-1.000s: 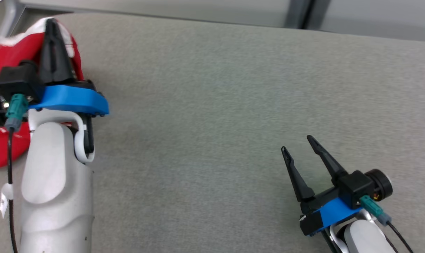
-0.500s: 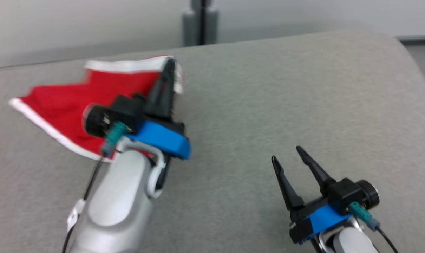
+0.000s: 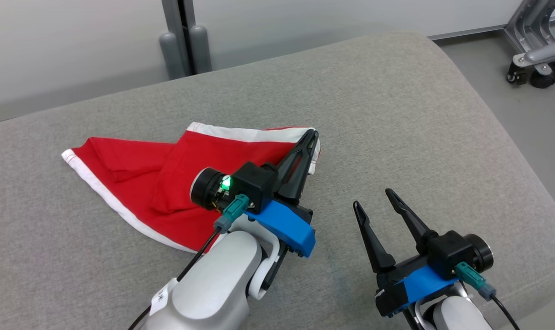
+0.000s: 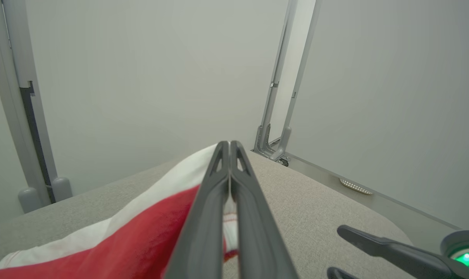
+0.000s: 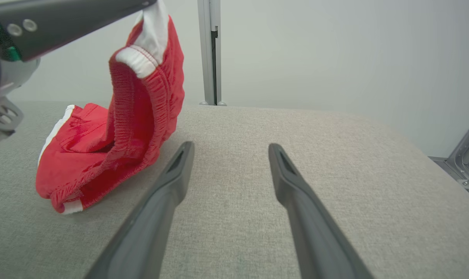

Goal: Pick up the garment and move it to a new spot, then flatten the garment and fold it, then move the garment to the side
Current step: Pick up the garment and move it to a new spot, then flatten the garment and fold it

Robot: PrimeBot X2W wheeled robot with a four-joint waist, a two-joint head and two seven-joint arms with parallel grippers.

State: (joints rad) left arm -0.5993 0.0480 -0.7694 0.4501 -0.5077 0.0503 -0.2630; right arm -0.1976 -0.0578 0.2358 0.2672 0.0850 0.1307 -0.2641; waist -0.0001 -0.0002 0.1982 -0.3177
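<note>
Garment (image 3: pixel 167 178): red shorts, waistband corner pinched in closed left claw (image 3: pixel 311 135), lifted; rest trails left along grey worktop (image 3: pixel 396 91). Right claw (image 3: pixel 374 199) open, empty, near the raised corner's right, likely best placed for a second grip.

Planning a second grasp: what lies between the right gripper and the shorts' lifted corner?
Bare grey cushion, in the right wrist view; the left gripper holds the shorts' corner up.
</note>
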